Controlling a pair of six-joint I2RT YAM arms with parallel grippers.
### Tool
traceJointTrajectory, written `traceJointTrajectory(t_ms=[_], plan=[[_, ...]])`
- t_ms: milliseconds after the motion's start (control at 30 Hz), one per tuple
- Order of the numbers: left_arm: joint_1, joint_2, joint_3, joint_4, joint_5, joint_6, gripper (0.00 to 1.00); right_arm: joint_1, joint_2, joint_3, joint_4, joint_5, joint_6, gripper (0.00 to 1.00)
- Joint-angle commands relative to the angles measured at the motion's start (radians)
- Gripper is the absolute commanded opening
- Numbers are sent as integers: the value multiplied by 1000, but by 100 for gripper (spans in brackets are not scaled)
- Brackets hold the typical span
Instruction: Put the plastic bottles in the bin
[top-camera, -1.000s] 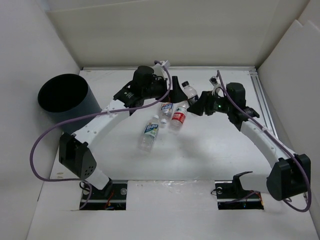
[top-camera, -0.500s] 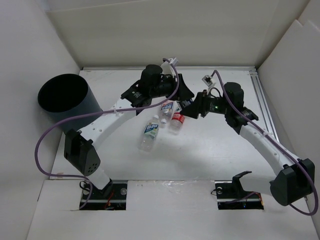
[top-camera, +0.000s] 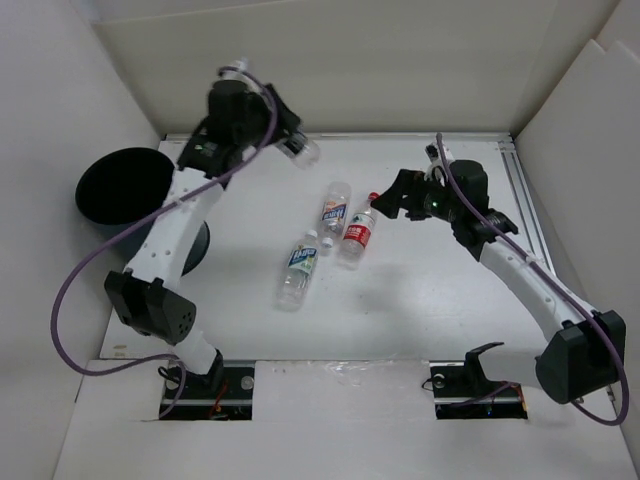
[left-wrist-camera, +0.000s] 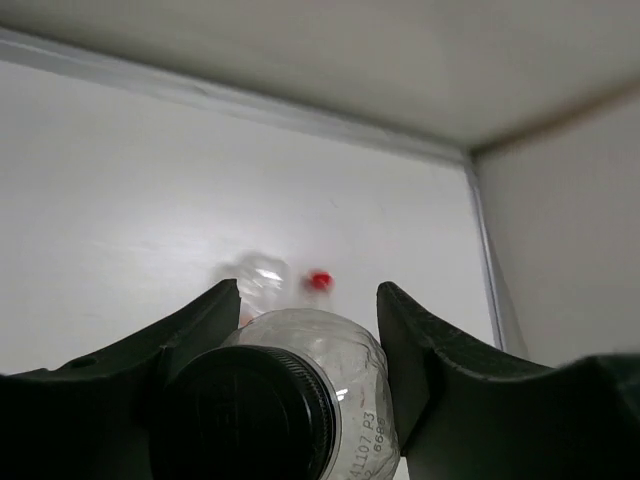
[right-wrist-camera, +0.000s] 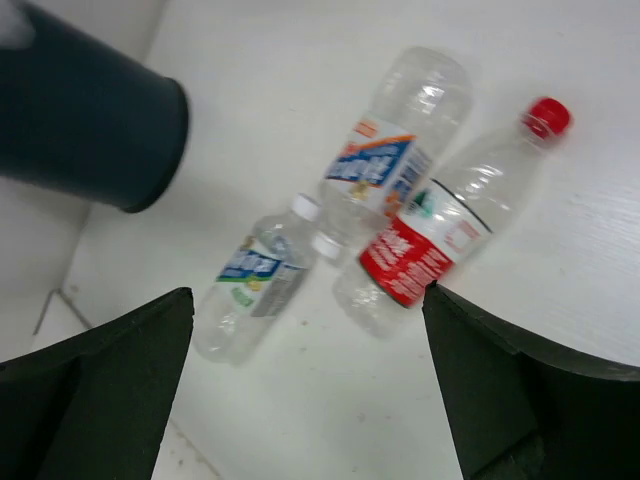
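Three plastic bottles lay on the worktop (top-camera: 420, 300) near its middle, and a fourth was up in the air. The left gripper (top-camera: 288, 140) was raised above the far edge, left of centre, its fingers (left-wrist-camera: 200, 335) closed against the sides of a clear dark-capped bottle (left-wrist-camera: 330, 370), whose cap faced the wrist camera. The bin (top-camera: 125, 185) stood at the left edge, towards the far-left corner, with its black mouth open upward; the held bottle was to the right of it, not over the opening.

On the worktop, a blue-and-white-labelled bottle (right-wrist-camera: 390, 150) and a red-capped bottle (right-wrist-camera: 440, 235) with a red label lay side by side, touching or nearly so along their bodies. A blue-and-green-labelled bottle (right-wrist-camera: 255, 285) with a white cap lay just beside them, nearer the front edge, with its cap close to the other two.

The right gripper (top-camera: 395, 200) hovered just right of the red-capped bottle, its fingers (right-wrist-camera: 100, 385) spread wide and gripping nothing. All three lying bottles were well apart from the bin.
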Motion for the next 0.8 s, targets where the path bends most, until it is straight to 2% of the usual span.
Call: traceJointTrajectory(t_ms=[0,33,67,133,167,200,300,367,400,433,500,533,667,767], plan=[[212,-84,134,-123,-176,-34,0,-12,26,-4,-86,145,-49,100],[264,-84,163,-178,-197,-47,0,-12,35,-13,-86,145,-58,100],[368,-84,180,-210,-228,-57,0,-12,35,-22,-77,145,-58,100],[476,-104,194,-257,-228,-81,0,-12,35,-44,-54,136,-58,100],[589,-118,156,-257,-207,-96,0,-12,47,-44,-53,127,-58,100],[646,-133,127,-257,-153,-107,0,-12,47,-44,-53,127,-58,100],[802,-199,6,-238,-159,-120,0,-1,75,-44,-53,147,-58,100],[871,-234,-72,-255,-218,-121,0,8,112,-19,-90,240,-48,100],[886,-247,-105,-255,-229,-121,2,8,122,-19,-101,240,-48,100],[895,-260,-145,-243,-229,-121,6,20,135,-3,-113,307,-29,100],[906,-299,-253,-185,-229,-111,19,29,167,20,-142,355,-29,100],[906,-299,-278,-168,-219,-102,39,30,167,21,-155,367,-19,100],[906,-290,-292,-168,-219,-91,99,54,187,30,-155,417,4,100],[906,-288,-269,-178,-219,-82,99,77,224,50,-146,449,26,100]])
